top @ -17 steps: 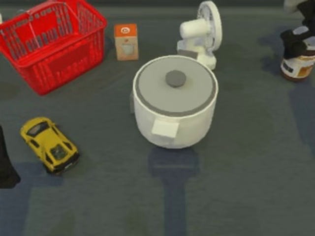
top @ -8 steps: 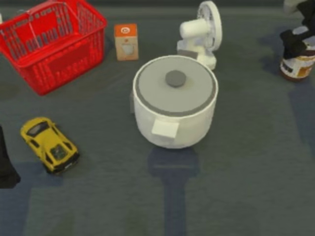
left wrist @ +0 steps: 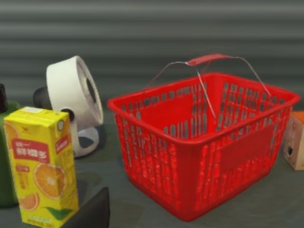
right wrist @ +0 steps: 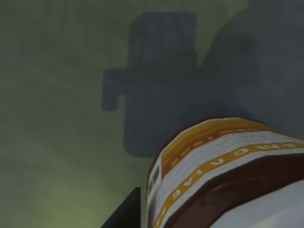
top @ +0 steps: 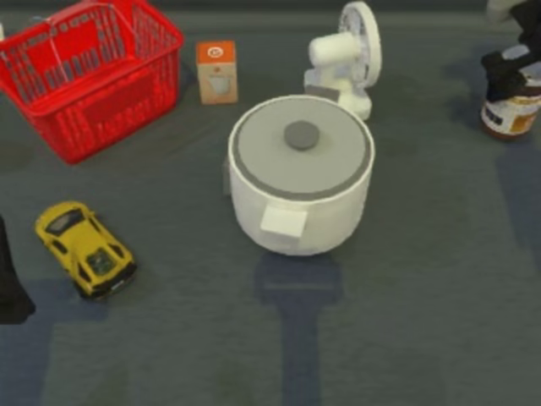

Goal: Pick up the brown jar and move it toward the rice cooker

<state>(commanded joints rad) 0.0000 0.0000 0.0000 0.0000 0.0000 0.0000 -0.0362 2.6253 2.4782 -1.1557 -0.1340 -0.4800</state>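
The brown jar, dark brown with a white-and-orange label, stands at the table's far right near the back. My right gripper is over it from above, shut on the brown jar. The right wrist view shows the jar filling the near corner, with one dark finger against its side. The rice cooker, a large white pot with a grey-ringed lid, sits mid-table, well left of the jar. My left gripper is parked at the left edge, open, with one finger showing.
A white desk fan stands behind the cooker, between it and the jar. An orange-and-white box and a red basket are at the back left. A yellow toy car lies front left. A juice carton shows near the left gripper.
The jar and my right gripper have shifted very slightly toward the back of the table. Nothing else has moved.
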